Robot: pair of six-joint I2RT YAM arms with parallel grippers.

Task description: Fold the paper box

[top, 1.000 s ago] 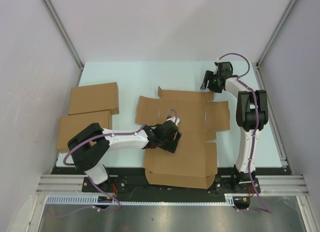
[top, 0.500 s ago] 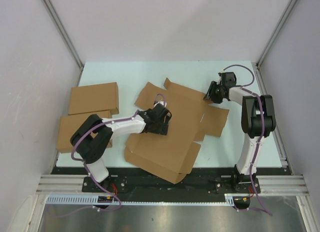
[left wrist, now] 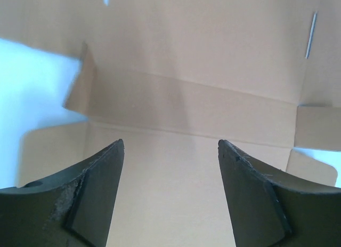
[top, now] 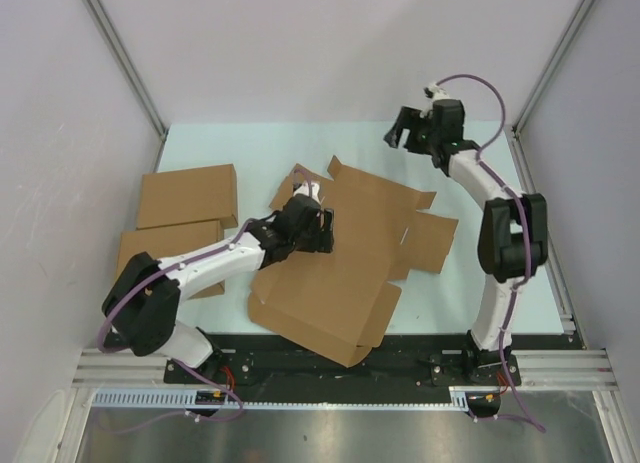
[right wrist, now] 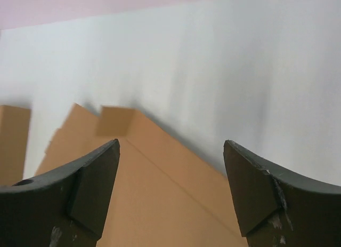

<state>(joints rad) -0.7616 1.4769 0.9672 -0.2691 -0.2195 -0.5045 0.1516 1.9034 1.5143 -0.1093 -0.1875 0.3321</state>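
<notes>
I read no text, label, brand, number or sign in any view. The paper box [top: 340,273] showed me only plain brown cardboard, unprinted.

White arms [top: 215,266], black joints [top: 505,233], purple cables [top: 470,80] — dark-grey tool fingers [left wrist: 250,204]

Looks like a robotics lab cell: boxed in by plain white panels [top: 330,53] at nine, twelve and three o'clock, framed with aluminium struts [top: 121,58], floored with a pale green mat [top: 250,148], edged by an extruded metal rail [top: 120,366] at six.
</notes>
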